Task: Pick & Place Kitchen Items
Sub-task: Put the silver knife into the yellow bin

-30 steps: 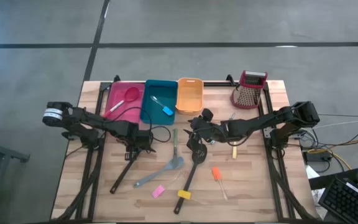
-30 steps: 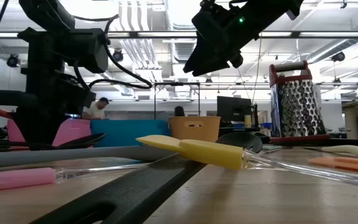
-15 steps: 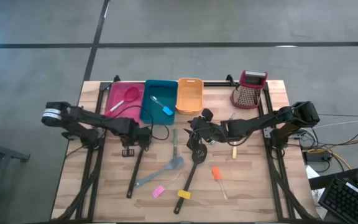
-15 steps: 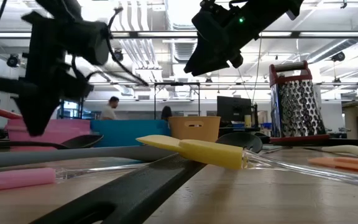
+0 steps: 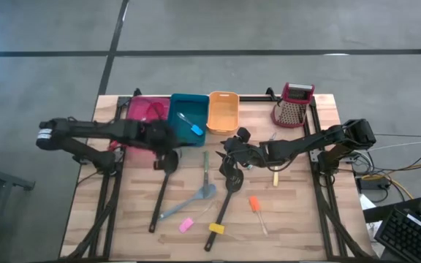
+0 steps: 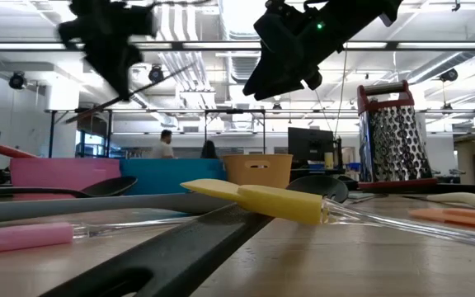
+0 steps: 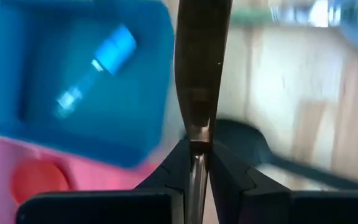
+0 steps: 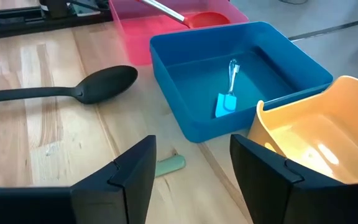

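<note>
My left gripper [image 5: 161,143] hangs high over the near edge of the pink bin [image 5: 139,109] and blue bin [image 5: 187,117], shut on a thin dark utensil [image 6: 151,85]. Which utensil it is I cannot tell. A long black spoon [image 5: 168,166] lies on the table below it, bowl toward the bins. My right gripper [image 5: 229,166] hovers open above the head of a second black utensil [image 5: 227,196] at mid-table, nothing between its fingers [image 8: 129,180]. A red spoon [image 8: 207,18] lies in the pink bin and a blue-headed tool [image 8: 225,102] in the blue bin. My left gripper pinches the utensil's flat dark shaft [image 7: 195,134] between its two fingers [image 7: 173,171], coming steeply from above. In the low view the shaft [image 6: 89,114] sticks out past both sides of the fingers. It hangs slanted, one end higher, lifted clear of the table.
Loose on the near half lie a grey spatula [image 5: 196,199] and pink [image 5: 186,224], yellow [image 5: 215,229] and orange [image 5: 255,204] tools. A green tool [image 5: 205,166] lies between the arms. An orange bin [image 5: 223,111] and a red-topped grater [image 5: 294,104] stand at the far edge.
My left gripper has risen from the table surface and gone toward the far edge, over the bins, taking the thin dark utensil up with it. The long black handle on the table has swung from slanting near-left to pointing more squarely at the near edge.
</note>
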You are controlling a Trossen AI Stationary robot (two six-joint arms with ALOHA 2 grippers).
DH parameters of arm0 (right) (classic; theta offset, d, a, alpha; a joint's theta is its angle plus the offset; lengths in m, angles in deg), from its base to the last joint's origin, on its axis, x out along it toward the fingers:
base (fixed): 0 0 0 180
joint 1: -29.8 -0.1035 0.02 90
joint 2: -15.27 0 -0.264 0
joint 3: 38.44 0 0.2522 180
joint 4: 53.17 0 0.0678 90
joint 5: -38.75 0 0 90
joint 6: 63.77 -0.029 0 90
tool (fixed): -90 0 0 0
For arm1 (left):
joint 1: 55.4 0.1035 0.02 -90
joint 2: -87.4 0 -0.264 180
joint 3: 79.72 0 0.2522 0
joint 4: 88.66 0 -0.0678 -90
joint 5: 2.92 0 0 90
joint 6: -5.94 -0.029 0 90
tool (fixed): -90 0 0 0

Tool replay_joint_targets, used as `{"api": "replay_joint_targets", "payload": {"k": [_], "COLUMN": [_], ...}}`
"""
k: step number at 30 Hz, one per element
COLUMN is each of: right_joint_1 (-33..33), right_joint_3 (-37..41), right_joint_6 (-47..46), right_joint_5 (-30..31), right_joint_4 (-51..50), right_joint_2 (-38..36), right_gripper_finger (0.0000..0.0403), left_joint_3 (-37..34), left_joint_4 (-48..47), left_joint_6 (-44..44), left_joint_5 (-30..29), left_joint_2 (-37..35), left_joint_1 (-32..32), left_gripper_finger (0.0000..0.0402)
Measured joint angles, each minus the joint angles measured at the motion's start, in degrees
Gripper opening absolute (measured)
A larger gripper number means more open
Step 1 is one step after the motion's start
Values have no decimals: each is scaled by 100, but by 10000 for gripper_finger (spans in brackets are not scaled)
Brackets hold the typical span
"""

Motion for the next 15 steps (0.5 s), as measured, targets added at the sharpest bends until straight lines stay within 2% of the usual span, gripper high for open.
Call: {"api": "replay_joint_targets", "payload": {"k": [3,10,15], "right_joint_1": [0,0,-91], "right_joint_3": [0,0,10], "right_joint_6": [0,131,119], "right_joint_5": [0,45,543], "right_joint_4": [3,-208,-615], "right_joint_2": [0,-246,-777], "right_gripper_finger": [206,210,200], "left_joint_3": [533,1566,1840], "left_joint_4": [127,175,175], "left_joint_6": [-387,-690,-846], "left_joint_5": [166,1002,1314], "left_joint_2": [175,849,1395], "left_joint_1": [439,1535,1991], "left_gripper_finger": [37,37,37]}}
